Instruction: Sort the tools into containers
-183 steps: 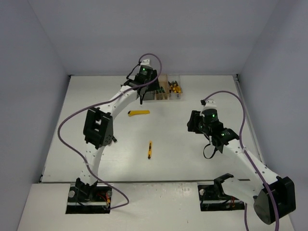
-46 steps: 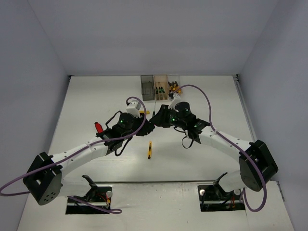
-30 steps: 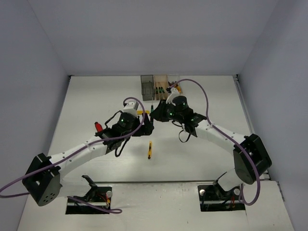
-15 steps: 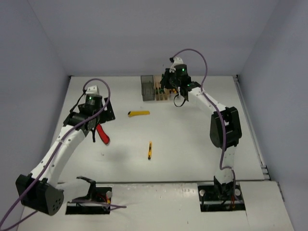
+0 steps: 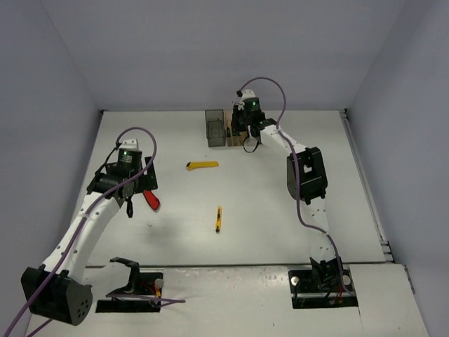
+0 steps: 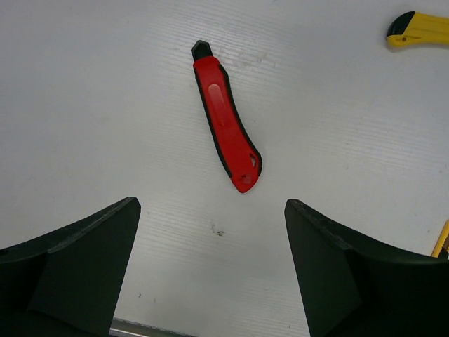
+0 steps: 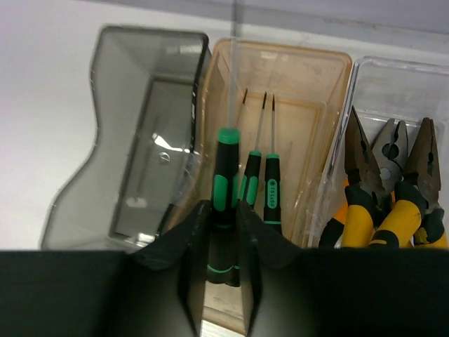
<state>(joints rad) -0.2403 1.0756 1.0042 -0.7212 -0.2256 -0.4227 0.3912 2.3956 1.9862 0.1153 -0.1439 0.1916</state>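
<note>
Right gripper (image 7: 223, 235) is clamped on a slim black-and-green screwdriver (image 7: 225, 165), shaft pointing up, right over the orange-tinted transparent plastic bin (image 7: 326, 84). Left gripper (image 6: 210, 210), jaws wide apart, hovers above the red-handled cutter (image 6: 226, 119), which lies flat on the white surface (image 6: 84, 105).
</note>
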